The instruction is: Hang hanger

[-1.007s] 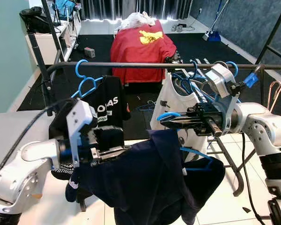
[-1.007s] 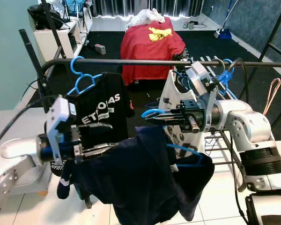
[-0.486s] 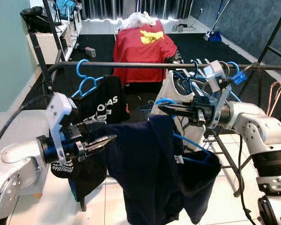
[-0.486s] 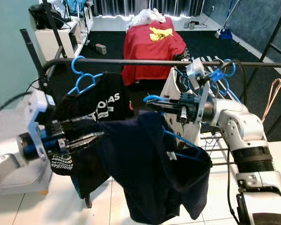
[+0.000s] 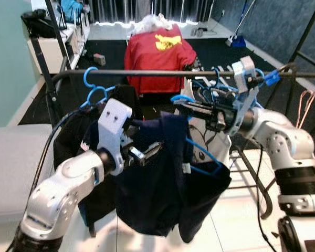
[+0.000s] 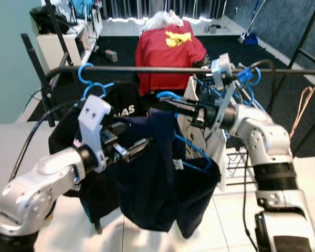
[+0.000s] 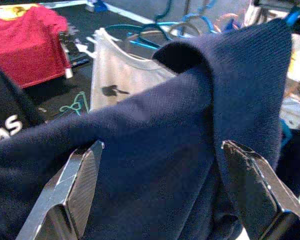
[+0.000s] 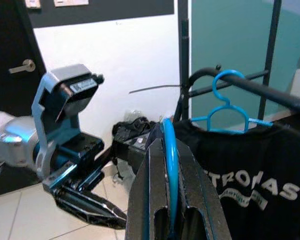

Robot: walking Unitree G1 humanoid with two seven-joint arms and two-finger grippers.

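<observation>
Blue hanger [image 5: 182,98] in raised right gripper [image 5: 179,105]

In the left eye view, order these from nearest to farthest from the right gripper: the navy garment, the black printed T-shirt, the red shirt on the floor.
1. Navy garment, hanging just below the right gripper.
2. Black printed T-shirt, on the rail to its left.
3. Red shirt, far behind the rail.

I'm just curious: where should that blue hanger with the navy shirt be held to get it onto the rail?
Probably at the hook's neck, from the side, as the right gripper does: the navy shirt covers one arm, and the hook's top stays free for the rail.
</observation>
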